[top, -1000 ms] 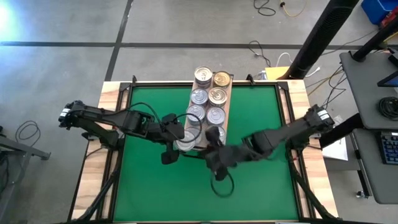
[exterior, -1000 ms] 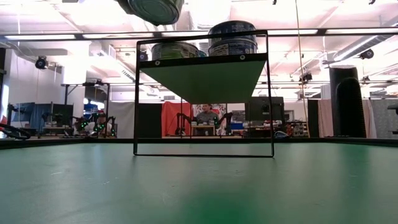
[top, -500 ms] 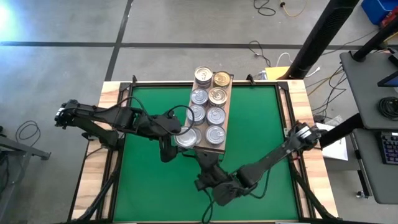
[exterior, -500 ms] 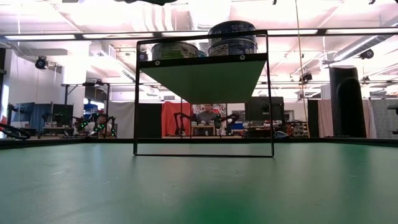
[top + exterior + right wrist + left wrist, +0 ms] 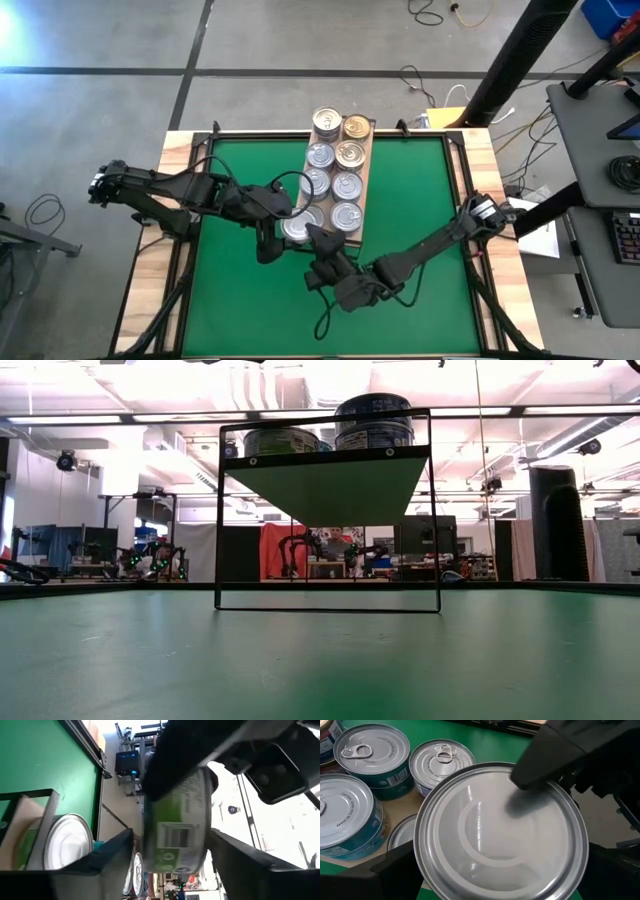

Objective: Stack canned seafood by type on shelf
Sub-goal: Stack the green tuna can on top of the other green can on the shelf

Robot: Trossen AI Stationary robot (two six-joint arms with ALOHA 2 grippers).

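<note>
A silver-ended can with a green label (image 5: 298, 222) hangs in the air by the shelf's near left corner, with my left gripper (image 5: 283, 222) shut on it. Its plain flat end (image 5: 500, 835) fills the left wrist view. The shelf (image 5: 368, 170) is a raised wooden board (image 5: 325, 485) carrying several canned seafood tins (image 5: 340, 155), two abreast. My right gripper (image 5: 316, 240) is closing on the held can, fingers on either side of it. The right wrist view shows the can (image 5: 175, 835) between them. My left gripper pinches the can by its round side wall (image 5: 172, 795), one finger (image 5: 395, 867) on each side across its full width. The fingers come roughly level from the table's left. The can is lifted clear, its flat ends facing up and down.
Green mat (image 5: 420, 220) lies bare to the right of the shelf and along the near edge. The shelf stands on a thin black frame (image 5: 218, 520), with free room beneath it. The tins on the shelf (image 5: 370, 757) stand close beside the held can.
My right gripper has opened and come around the can. The can stays with my left gripper and has risen, leaving the top of the low view.
</note>
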